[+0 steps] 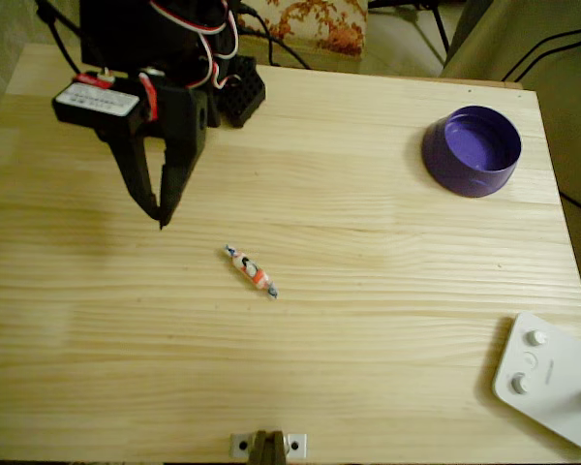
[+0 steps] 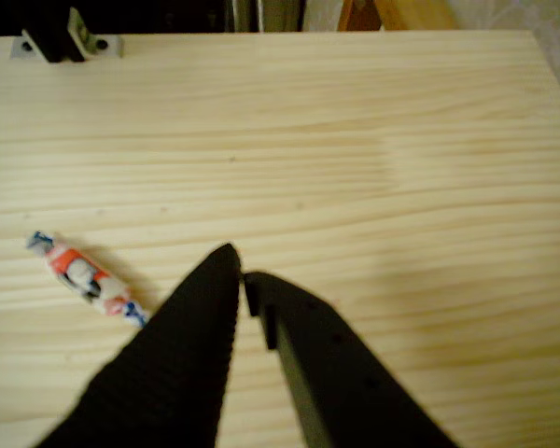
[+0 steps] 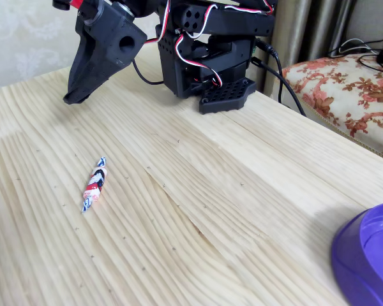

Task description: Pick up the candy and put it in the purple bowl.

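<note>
1. Your gripper [image 1: 161,215] hangs above the table [image 1: 368,320], its two black fingers brought together at the tips with nothing between them; in the wrist view [image 2: 241,271] only a thin slit parts them.
2. The candy [image 1: 251,270] lies flat on the bare wood, apart from the gripper, down and to the right of the tips in the overhead view. In the wrist view [image 2: 82,276] you see it left of the fingers; in the fixed view [image 3: 94,183] it sits below the gripper [image 3: 74,97].
3. The bowl [image 1: 473,150] stands well apart from the candy, near the table's upper right corner in the overhead view, open side up.
4. A white label [image 1: 96,99] sits on the arm, but its print is too blurred for you to read. The candy wrapper's markings are also unreadable.
5. The table is pale planked wood with visible grain. A white device [image 1: 552,380] with knobs rests at its lower right corner.
6. Beyond the table you see a floral cushion [image 3: 345,76] and black cables [image 3: 277,64].
</note>
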Robot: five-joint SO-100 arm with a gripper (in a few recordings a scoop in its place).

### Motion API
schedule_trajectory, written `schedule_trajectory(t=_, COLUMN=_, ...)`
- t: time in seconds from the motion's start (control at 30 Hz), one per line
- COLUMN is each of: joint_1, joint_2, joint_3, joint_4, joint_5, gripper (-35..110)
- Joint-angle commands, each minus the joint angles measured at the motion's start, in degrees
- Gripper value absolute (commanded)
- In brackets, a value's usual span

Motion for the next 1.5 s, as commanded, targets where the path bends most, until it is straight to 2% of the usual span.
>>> schedule_trajectory(t=0.0, joint_1=0.62, joint_2=3.69, joint_3=0.00, joint_4=0.79, joint_5=-0.18, gripper=0)
schedule_trajectory(t=1.47, joint_1=0.09, joint_2=3.69, joint_3=0.00, joint_4=0.70, joint_5=-1.14, gripper=0)
